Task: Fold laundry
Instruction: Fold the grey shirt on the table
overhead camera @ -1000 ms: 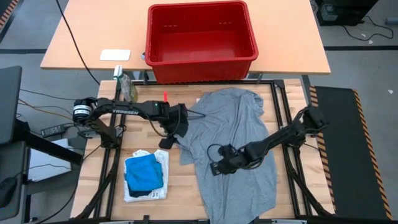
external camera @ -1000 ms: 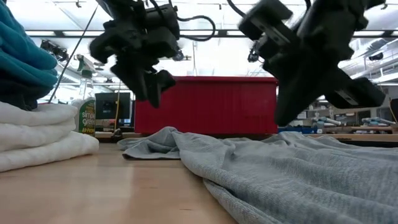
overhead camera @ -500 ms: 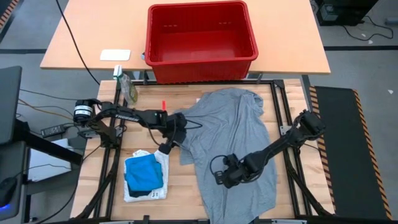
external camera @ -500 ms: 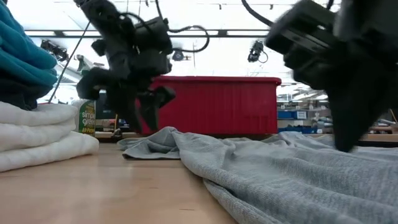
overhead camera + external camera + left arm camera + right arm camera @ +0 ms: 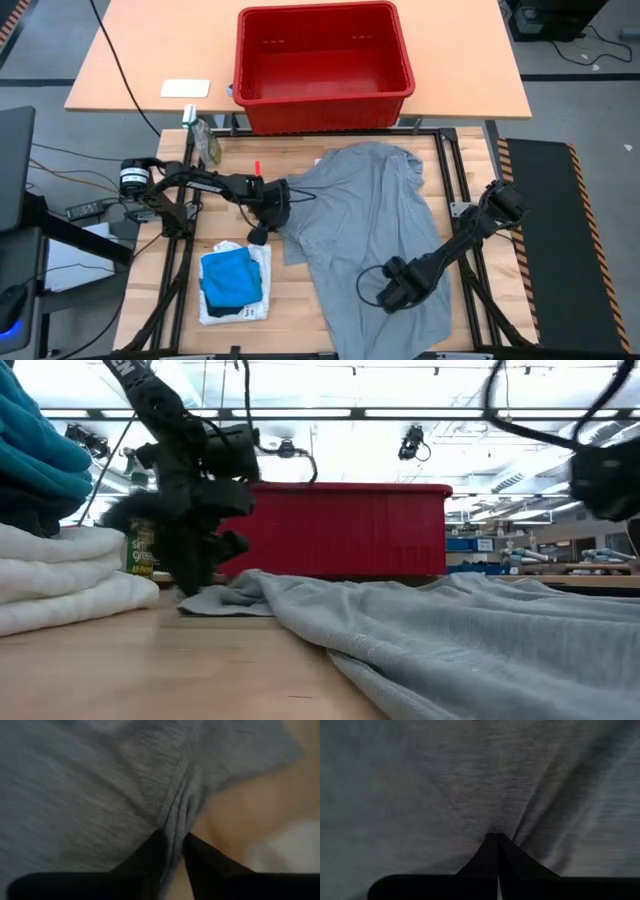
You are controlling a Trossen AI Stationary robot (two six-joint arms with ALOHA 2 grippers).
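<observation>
A heather grey shirt [image 5: 370,235] lies spread over the table's middle and right, its far part bunched near the table's far edge. In the low view the grey shirt [image 5: 450,640] fills the right of the foreground. My left gripper [image 5: 262,225] is down at the shirt's left edge and is closing on it; the left wrist view shows it as well [image 5: 173,842]. My right gripper [image 5: 392,293] is shut, with its tips on the shirt's near right part [image 5: 497,837]. A folded pile [image 5: 235,283], bright blue on top of white, rests at the near left. My left gripper is closing on a bunched fold at the shirt's left edge [image 5: 175,817] between its two fingers, slanting down from the table's left. The fold stands up in ridges between the fingertips, and the rest of the shirt lies on the table. My right gripper has its shut fingertips against the shirt's near right part [image 5: 520,822], slanting down from the right. Creases run out from the tips. Whether any cloth is caught between the fingers I cannot tell. The shirt lies flat on the table.
A red plastic basket [image 5: 322,65] stands on the tan table beyond the far edge, with a white card [image 5: 185,88] to its left. A spray bottle [image 5: 205,140] stands at the far left corner. Bare wood [image 5: 235,200] shows left of the shirt.
My left gripper came down from above to the table and shifted toward the left, taking the shirt's left edge; that edge has slid a little to the left. My right gripper moved across the shirt toward the near right.
</observation>
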